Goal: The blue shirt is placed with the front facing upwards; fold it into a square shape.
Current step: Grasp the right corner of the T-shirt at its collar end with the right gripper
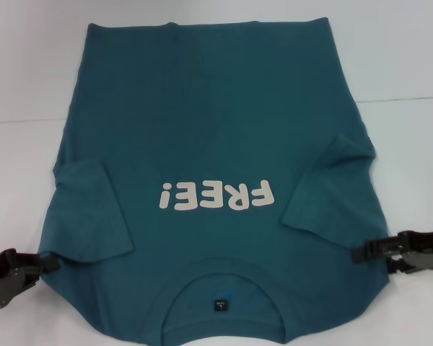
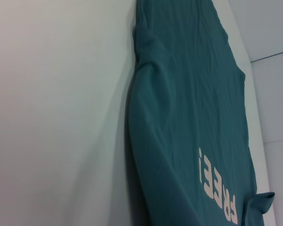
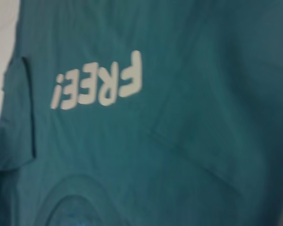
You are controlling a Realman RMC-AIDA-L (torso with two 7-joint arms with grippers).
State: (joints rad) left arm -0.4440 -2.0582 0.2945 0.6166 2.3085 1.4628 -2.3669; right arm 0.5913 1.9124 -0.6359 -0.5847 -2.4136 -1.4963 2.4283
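Observation:
The blue shirt (image 1: pixel 216 122) lies flat on the white table (image 1: pixel 29 72), front up. The white "FREE!" print (image 1: pixel 216 194) reads upside down and the collar (image 1: pixel 222 303) is nearest me. Both short sleeves are folded inward onto the body, the left one (image 1: pixel 94 216) and the right one (image 1: pixel 332 184). My left gripper (image 1: pixel 52 264) is low at the shirt's left shoulder edge, its tip touching the cloth. My right gripper (image 1: pixel 355 252) is low at the right shoulder edge, its tip on the cloth. The shirt also shows in the left wrist view (image 2: pixel 193 103) and fills the right wrist view (image 3: pixel 188 150).
The white table surface surrounds the shirt on the left, right and far side. A thin seam line (image 1: pixel 411 99) crosses the table at the far right. The shirt's hem (image 1: pixel 202 25) lies near the far edge of the view.

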